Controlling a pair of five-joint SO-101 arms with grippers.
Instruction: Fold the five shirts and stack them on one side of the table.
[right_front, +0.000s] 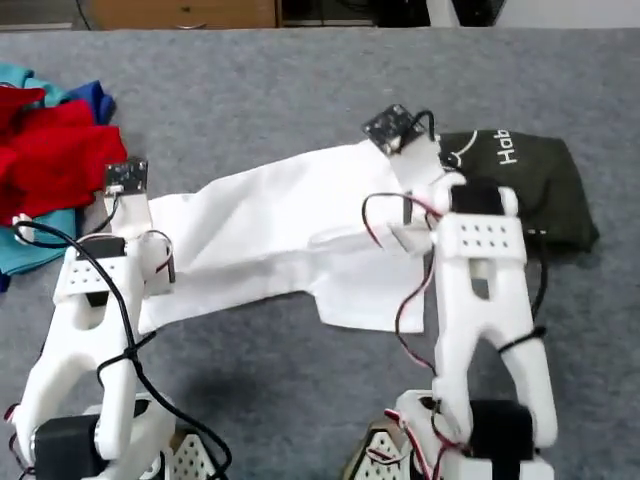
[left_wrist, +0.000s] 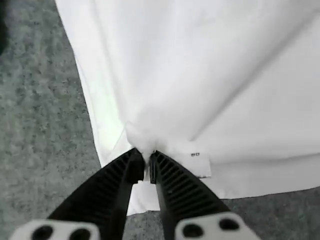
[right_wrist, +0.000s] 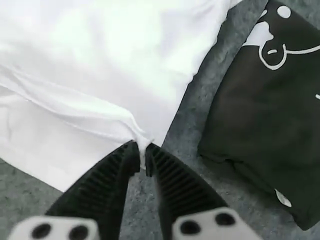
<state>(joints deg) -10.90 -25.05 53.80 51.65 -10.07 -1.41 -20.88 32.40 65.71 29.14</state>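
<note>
A white fabric shirt (right_front: 270, 235) was spread across the middle of the grey felt-like surface (right_front: 250, 90). It was partly folded along its length and was held at both ends. The left tool (left_wrist: 145, 161) was clamped on a small pinch of white cloth at the left edge of the shirt, close to a small sewn label (left_wrist: 200, 167). Its 2 black ribbed fingers (left_wrist: 120, 175) were almost together, with only the fabric between them. The right tool (right_wrist: 141, 150) was clamped in the same way on a fold at the opposite edge, and creases ran out from the grip.

Near that edge, a folded dark shirt with a white print (right_front: 535, 190) was laid flat on the right side of the surface. In the right wrist view, a narrow strip of grey surface was seen between it and the white shirt.

At the far left edge, 3 more garments were heaped in 1 loose pile near the left end of the white shirt. A crumpled red shirt (right_front: 55, 150) was lying over a teal shirt (right_front: 40, 250), and a blue shirt (right_front: 97, 98) was seen behind them.
</note>
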